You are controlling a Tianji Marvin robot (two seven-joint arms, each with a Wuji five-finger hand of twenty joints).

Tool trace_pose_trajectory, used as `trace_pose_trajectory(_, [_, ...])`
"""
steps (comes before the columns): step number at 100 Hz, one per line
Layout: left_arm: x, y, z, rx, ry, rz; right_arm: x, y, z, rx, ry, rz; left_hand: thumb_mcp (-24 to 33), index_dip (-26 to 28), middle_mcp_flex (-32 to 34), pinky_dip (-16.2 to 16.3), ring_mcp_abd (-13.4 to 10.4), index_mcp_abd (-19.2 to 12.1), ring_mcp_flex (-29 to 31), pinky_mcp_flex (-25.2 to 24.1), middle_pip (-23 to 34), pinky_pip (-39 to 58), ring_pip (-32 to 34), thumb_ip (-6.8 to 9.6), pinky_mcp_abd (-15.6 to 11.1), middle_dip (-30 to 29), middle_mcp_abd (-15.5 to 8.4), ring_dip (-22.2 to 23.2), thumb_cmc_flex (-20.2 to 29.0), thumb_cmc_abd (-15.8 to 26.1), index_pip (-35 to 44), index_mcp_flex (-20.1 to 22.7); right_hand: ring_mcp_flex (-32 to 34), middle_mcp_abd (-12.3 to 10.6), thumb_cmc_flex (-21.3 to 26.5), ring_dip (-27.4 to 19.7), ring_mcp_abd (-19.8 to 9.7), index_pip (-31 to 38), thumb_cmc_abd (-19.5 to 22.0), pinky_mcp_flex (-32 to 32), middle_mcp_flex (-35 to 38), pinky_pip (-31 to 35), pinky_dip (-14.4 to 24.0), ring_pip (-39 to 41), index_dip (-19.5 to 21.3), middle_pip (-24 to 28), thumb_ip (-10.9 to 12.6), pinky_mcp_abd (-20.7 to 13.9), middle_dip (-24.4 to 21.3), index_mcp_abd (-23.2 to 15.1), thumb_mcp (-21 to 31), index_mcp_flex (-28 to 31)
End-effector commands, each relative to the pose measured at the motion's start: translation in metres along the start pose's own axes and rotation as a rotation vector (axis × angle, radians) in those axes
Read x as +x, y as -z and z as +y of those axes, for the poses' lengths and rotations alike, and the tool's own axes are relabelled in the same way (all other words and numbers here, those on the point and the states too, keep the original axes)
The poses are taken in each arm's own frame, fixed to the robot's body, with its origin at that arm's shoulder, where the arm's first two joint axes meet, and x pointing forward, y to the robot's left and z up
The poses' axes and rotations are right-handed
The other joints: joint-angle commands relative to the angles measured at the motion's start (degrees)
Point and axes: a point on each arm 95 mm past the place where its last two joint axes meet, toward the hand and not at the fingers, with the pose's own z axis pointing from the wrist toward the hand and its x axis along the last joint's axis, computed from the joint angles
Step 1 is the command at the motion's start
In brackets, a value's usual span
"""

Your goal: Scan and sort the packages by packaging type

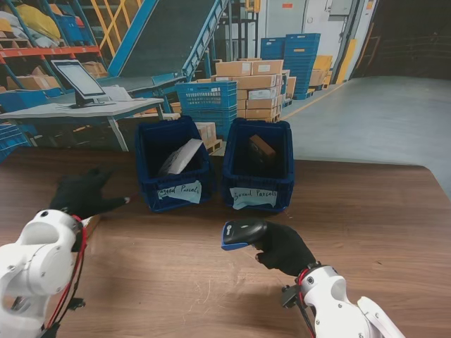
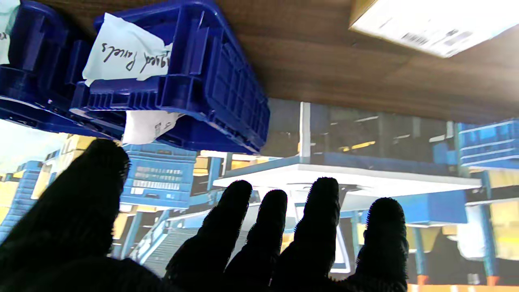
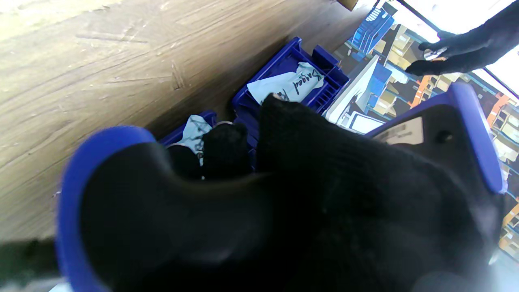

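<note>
My left hand (image 1: 79, 194), in a black glove, hovers over the table's left side with its fingers (image 2: 320, 211) spread and nothing in them. A cardboard parcel with a white barcode label (image 2: 429, 24) lies on the table by that hand; from the stand only a tan sliver (image 1: 91, 224) shows beside my wrist. My right hand (image 1: 283, 248) is shut on a black and blue barcode scanner (image 1: 242, 232), held above the table's middle with its head toward the left. The scanner (image 3: 446, 134) fills the right wrist view.
Two blue bins stand at the table's far middle. The left one (image 1: 174, 189), labelled for bagged parcels, holds a white bag (image 1: 181, 156). The right one (image 1: 258, 190), labelled for boxed parcels, holds a brown box (image 1: 261, 146). Beyond are a desk with a monitor (image 1: 79, 79) and stacked crates.
</note>
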Motion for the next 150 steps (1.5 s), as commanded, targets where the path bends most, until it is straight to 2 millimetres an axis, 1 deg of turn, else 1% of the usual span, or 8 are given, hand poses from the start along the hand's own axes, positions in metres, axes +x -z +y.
trace_pose_trajectory(1, [-0.009,0.004,0.012,-0.038,0.003,-0.020,0.007,-0.003,-0.002,0.008,-0.004,0.017,-0.8,0.7,0.0,-0.9,1.3,-0.6,-2.4,-1.1,-0.5,-1.6,-1.5,1.04,-0.4,0.0,-0.5,-0.9,-0.5,2.5,0.2,-0.2,1.0,1.0,5.3,0.9,1.0,1.6,2.6,0.8,0.9,2.0,0.9,0.7,1.2,-0.3,0.6,0.0,0.3,-2.5,5.4,3.9])
trace_pose_trajectory(12, [-0.027,0.009,0.023,-0.065,0.028,-0.049,0.009,-0.008,-0.004,0.011,0.001,0.028,-0.8,0.7,0.0,-1.5,1.1,-0.6,-2.5,-1.1,-0.5,-2.4,-1.7,1.21,-0.6,0.0,-0.7,-1.4,-0.3,2.6,0.2,-0.2,0.9,1.0,5.3,0.9,0.9,1.6,2.6,0.8,0.9,2.0,0.9,0.7,1.2,-0.3,0.6,0.0,0.3,-2.5,5.4,3.9])
trace_pose_trajectory(27, [-0.047,0.014,0.039,-0.115,0.040,-0.080,0.013,-0.013,-0.007,0.019,0.008,0.045,0.5,0.6,0.2,-1.8,0.7,-0.8,-2.3,-0.8,-0.2,-2.5,-1.6,1.28,-0.7,0.1,-0.9,-1.7,0.7,1.4,0.2,0.0,1.0,1.0,5.3,0.9,0.9,1.6,2.6,0.8,0.9,2.0,0.9,0.7,1.2,-0.3,0.6,0.0,0.3,-2.5,5.4,3.9])
trace_pose_trajectory(40, [-0.062,0.015,0.050,-0.146,0.005,-0.084,0.015,-0.016,-0.009,0.024,0.013,0.056,1.4,0.5,-0.1,-2.1,0.5,-0.8,-2.6,-0.7,-0.1,-2.7,-1.7,1.09,-0.8,0.1,-1.1,-2.0,0.2,1.2,0.1,-0.3,1.0,1.0,5.2,0.9,1.1,1.6,2.6,0.9,0.9,2.0,0.8,0.7,1.2,-0.3,0.6,-0.2,0.3,-2.5,5.5,3.9])
trace_pose_trajectory(66, [-0.084,0.011,0.071,-0.209,0.064,-0.135,0.018,-0.020,-0.008,0.032,0.024,0.064,2.7,0.4,-0.1,-2.5,0.4,-0.8,-2.4,-0.7,0.3,-2.8,-1.5,1.03,-0.9,0.1,-1.1,-2.2,0.0,1.2,0.3,-0.3,0.9,1.0,5.3,0.9,1.1,1.6,2.6,0.9,0.9,2.0,0.8,0.7,1.2,-0.3,0.6,-0.2,0.3,-2.5,5.4,3.9])
trace_pose_trajectory(115, [-0.087,0.011,0.116,-0.338,0.164,-0.136,0.020,-0.024,-0.008,0.034,0.033,0.073,4.8,0.3,-0.6,-2.7,0.4,-1.0,-2.5,-0.9,0.0,-2.9,-1.3,0.93,-0.7,-0.1,-1.0,-2.2,-0.3,1.3,0.4,-0.5,0.9,1.0,5.2,0.9,0.9,1.6,2.6,0.9,0.8,2.0,0.8,0.7,1.2,-0.3,0.6,-0.2,0.3,-2.5,5.4,3.9])
trace_pose_trajectory(134, [-0.084,0.005,0.125,-0.338,0.188,-0.129,0.020,-0.024,-0.010,0.044,0.032,0.074,5.0,0.2,-0.6,-2.8,0.4,-1.1,-2.6,-0.9,0.1,-3.0,-1.3,0.91,-0.8,-0.1,-1.2,-2.2,-0.2,1.2,0.5,-0.6,0.9,1.0,5.2,0.9,1.0,1.6,2.6,0.8,0.8,2.0,0.9,0.7,1.2,-0.3,0.6,0.0,0.3,-2.5,5.4,3.9])
trace_pose_trajectory(150, [-0.077,-0.003,0.125,-0.321,0.228,-0.136,0.019,-0.024,-0.011,0.049,0.031,0.074,5.4,0.2,-0.3,-2.8,0.4,-1.1,-2.4,-1.0,0.4,-3.1,-1.3,0.88,-1.0,-0.1,-1.1,-2.2,0.2,1.2,0.7,-0.4,1.0,1.0,5.2,0.9,1.0,1.6,2.7,0.8,0.8,2.0,0.8,0.7,1.2,-0.3,0.7,-0.3,0.3,-2.5,5.4,3.9])
